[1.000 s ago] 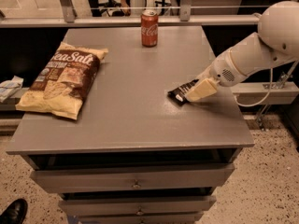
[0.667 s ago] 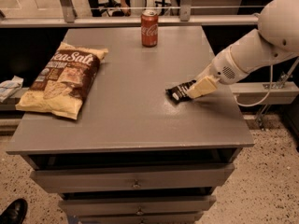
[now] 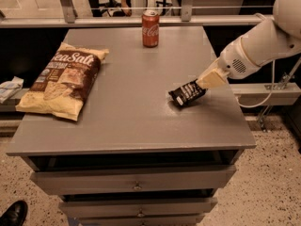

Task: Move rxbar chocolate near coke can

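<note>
One chip bag (image 3: 61,86) lies on the desk's (image 3: 131,126) left; one coke can (image 3: 150,29) stands at the far edge. One rxbar chocolate (image 3: 185,94) sits right of centre, well apart from the can, its right end hidden inside the end effector (image 3: 203,84) clamping it.

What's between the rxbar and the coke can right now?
Only bare table, in the camera view. The gripper grips the rxbar at its right end, nearer than the coke can.

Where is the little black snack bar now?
In the camera view the rxbar chocolate lies toward the right edge of the table, its end pinched by the gripper, in front of the coke can at the back edge.
</note>
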`<state>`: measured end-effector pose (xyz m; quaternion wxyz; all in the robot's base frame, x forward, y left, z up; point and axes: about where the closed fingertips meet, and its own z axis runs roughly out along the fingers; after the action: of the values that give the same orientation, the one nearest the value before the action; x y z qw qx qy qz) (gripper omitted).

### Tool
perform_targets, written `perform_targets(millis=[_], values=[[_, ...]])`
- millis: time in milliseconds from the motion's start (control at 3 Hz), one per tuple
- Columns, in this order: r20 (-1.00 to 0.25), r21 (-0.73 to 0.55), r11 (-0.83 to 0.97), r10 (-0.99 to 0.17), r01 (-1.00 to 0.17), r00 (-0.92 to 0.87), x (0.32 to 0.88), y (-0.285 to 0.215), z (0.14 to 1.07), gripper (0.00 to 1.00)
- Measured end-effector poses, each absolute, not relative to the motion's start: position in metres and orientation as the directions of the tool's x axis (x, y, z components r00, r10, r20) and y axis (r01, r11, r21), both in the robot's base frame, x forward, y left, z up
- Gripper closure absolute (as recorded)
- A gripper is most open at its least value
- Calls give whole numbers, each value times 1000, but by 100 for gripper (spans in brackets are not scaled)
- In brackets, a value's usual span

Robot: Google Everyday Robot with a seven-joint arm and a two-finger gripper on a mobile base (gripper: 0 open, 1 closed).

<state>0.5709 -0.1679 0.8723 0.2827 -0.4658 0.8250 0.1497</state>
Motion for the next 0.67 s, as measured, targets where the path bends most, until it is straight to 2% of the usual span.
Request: perform_targets(millis=[667], values=[[-633, -50, 536, -670, -842, -389, 566, -172, 895, 100]])
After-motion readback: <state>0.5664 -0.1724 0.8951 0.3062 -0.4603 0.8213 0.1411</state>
